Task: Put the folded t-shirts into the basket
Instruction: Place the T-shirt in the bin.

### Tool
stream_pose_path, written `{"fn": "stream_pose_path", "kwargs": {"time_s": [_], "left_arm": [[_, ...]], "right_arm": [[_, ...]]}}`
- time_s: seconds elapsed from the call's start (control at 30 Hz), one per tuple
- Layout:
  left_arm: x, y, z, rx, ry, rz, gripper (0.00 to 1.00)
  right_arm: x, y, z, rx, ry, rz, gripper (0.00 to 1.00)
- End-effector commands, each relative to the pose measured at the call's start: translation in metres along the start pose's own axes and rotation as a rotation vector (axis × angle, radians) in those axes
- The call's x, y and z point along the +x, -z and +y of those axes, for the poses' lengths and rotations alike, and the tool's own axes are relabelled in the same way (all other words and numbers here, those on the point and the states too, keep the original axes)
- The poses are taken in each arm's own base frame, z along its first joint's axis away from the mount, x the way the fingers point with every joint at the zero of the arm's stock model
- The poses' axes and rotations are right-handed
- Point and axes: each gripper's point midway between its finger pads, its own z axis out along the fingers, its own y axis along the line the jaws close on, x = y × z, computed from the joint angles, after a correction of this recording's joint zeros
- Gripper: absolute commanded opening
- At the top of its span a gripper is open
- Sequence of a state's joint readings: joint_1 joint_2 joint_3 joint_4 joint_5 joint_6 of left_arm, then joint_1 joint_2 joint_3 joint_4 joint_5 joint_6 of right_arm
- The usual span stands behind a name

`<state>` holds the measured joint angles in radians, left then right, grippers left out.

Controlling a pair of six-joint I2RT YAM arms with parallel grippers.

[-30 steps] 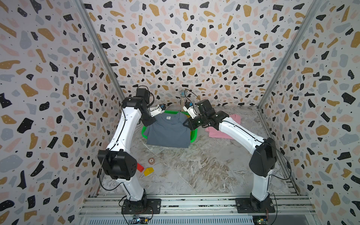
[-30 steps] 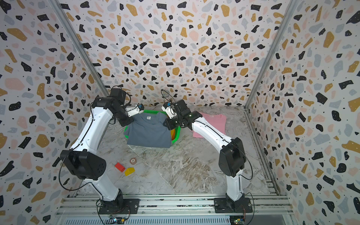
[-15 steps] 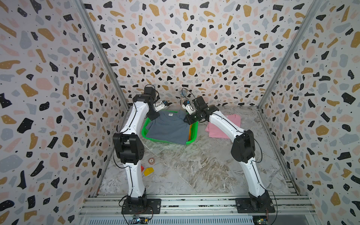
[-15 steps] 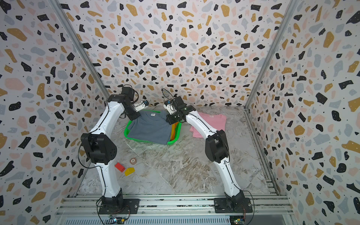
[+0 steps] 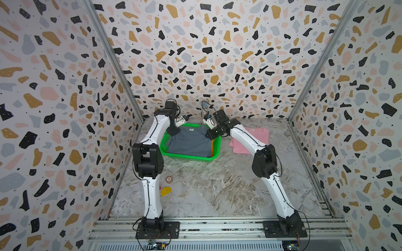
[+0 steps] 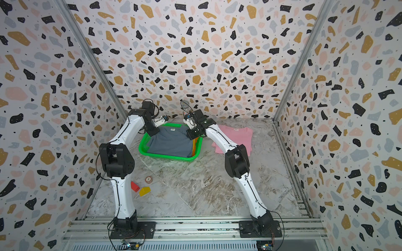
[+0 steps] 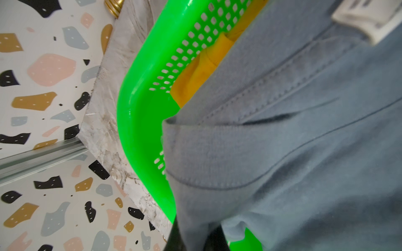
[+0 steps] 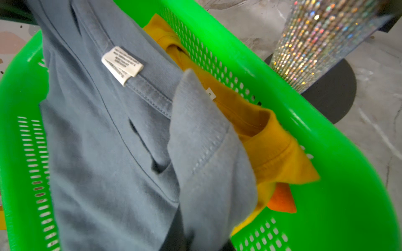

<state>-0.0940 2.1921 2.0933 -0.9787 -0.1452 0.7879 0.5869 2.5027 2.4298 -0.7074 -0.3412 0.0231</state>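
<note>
Grey-blue shirt (image 5: pixel 189 141) is now lying inside the basket (image 5: pixel 187 157) in both top views, whereas a second ago I was watching it drape over the near rim and onto the table (image 5: pixel 217 184). Both arms are standing differently from then, elbows raised and wrists reaching over the far end of the basket. The left gripper (image 5: pixel 174 132) and right gripper (image 5: pixel 212 133) are each sitting at a far corner of that shirt. I am counting two arms, one basket and, in these views, one pink shirt (image 6: pixel 237 134) lying flat on the table just beside the basket's right side. Near the left arm's base one red block (image 6: pixel 134 186), one yellow block (image 6: pixel 144 191) and one small round disc (image 6: pixel 148 179) are lying. Through the left wrist camera I am seeing the left gripper (image 7: pixel 195 239) clenched on a fold of the grey-blue shirt (image 7: pixel 282 152), with a mustard yellow shirt (image 7: pixel 195 71) showing beneath it against the basket's mesh wall (image 7: pixel 141 108). Through the right wrist camera the right gripper (image 8: pixel 200 243) is likewise pinching the grey-blue shirt (image 8: pixel 97 152). Below it the mustard yellow shirt (image 8: pixel 261 141) and an orange shirt (image 8: pixel 282 200) are peeking out. That is making three shirts in the basket (image 8: pixel 326 152), four in all. One glittering stand (image 8: pixel 315 43) is standing just outside the rim.
</note>
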Motion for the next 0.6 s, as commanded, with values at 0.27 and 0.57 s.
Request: {"fn": "stream_pose_path", "kwargs": {"time_s": [0.27, 0.57], "left_arm": [[-0.004, -0.014, 0.022, -0.091, 0.105, -0.006, 0.0], [-0.004, -0.017, 0.017, -0.092, 0.158, -0.039, 0.32]], "right_arm": [[0.004, 0.011, -0.026, 0.101, 0.03, 0.033, 0.05], [0.0, 0.025, -0.037, 0.149, 0.038, 0.029, 0.29]]}}
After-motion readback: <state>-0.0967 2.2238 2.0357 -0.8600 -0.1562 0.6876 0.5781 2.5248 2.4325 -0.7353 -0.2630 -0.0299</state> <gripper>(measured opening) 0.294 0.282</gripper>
